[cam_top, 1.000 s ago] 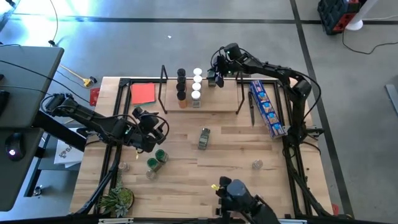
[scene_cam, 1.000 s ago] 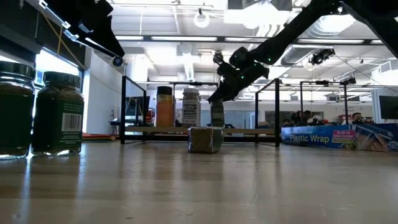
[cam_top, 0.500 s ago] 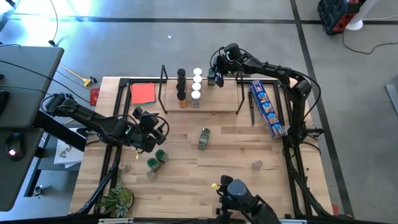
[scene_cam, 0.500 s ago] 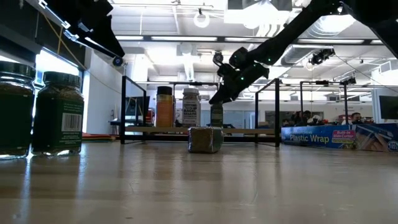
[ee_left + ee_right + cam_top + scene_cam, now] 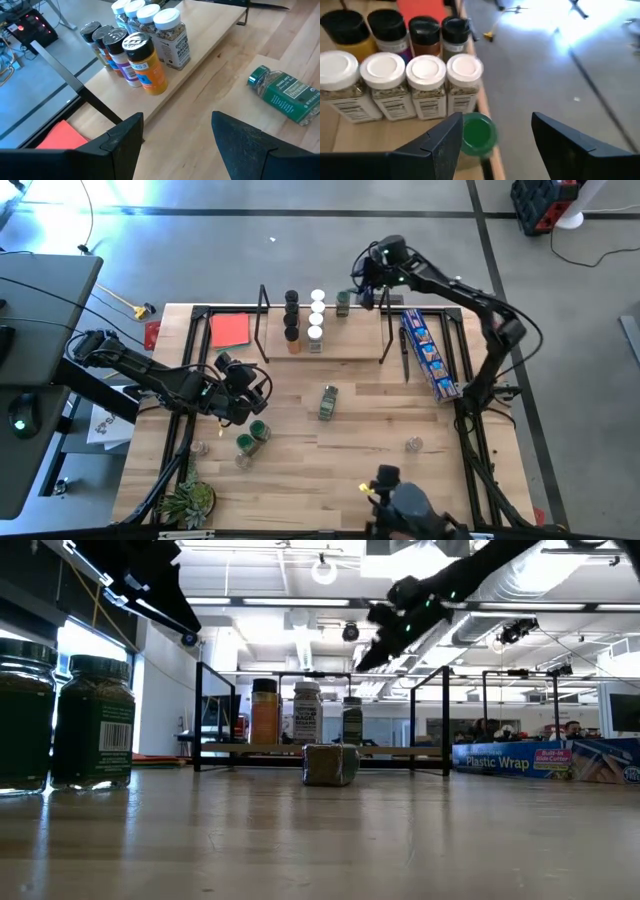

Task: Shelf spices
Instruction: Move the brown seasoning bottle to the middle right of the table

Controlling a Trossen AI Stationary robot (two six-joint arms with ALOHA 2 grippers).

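Stock on the shelf point(image 5: 350, 350), below my right pincer point(image 5: 368, 283): four black-lidded jars point(image 5: 385, 22) in one row, four white-lidded jars point(image 5: 402, 70) in the row beside them, and one green-lidded jar point(image 5: 343, 302) standing upright at the far edge, just under and beside my right fingers. Nine shelved, by my count.

Right pincer: spread, holding nothing, raised above the shelf's far end; the green-lidded jar stands free of it.

Left pincer point(image 5: 243, 388): spread, empty, hovering over the near left part of the table point(image 5: 380, 465).

Outstanding: one green-lidded jar lying on its side point(image 5: 328, 402) mid-table, ahead of my left pincer; two green-lidded jars point(image 5: 252, 436) standing just behind it; two small clear jars point(image 5: 413, 445) farther off on the near table.

Judgement: task well past halfway, about five left.
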